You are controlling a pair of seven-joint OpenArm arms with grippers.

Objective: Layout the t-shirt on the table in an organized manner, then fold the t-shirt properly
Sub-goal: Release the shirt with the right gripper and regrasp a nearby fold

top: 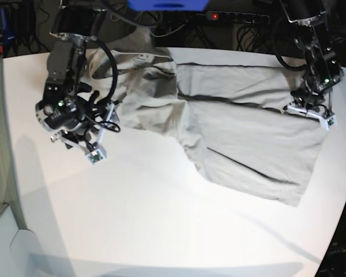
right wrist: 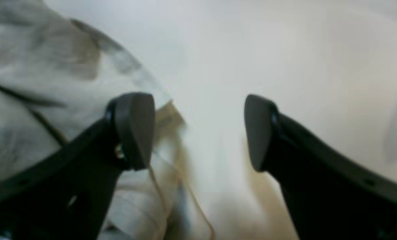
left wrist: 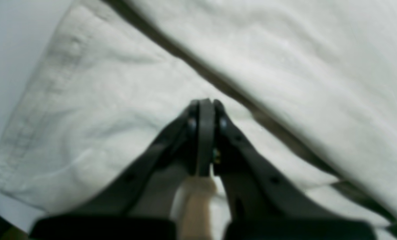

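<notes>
The beige-grey t-shirt (top: 248, 133) lies mostly spread across the back right of the white table (top: 132, 219), with its left part bunched and creased. My left gripper (top: 308, 112) sits at the shirt's right edge. In the left wrist view its jaws (left wrist: 205, 103) are shut just above the flat cloth (left wrist: 102, 116), and I cannot tell whether any cloth is pinched. My right gripper (top: 91, 149) hovers beside the bunched left end. It stands wide open (right wrist: 198, 133), one finger over the crumpled shirt (right wrist: 35, 83), the other over bare table (right wrist: 285, 50).
A power strip (top: 219, 16) with a red light and loose cables lie behind the table's far edge. A blue object (top: 167, 4) hangs at the top. The table's right side edge (top: 334, 231) runs along the lower right.
</notes>
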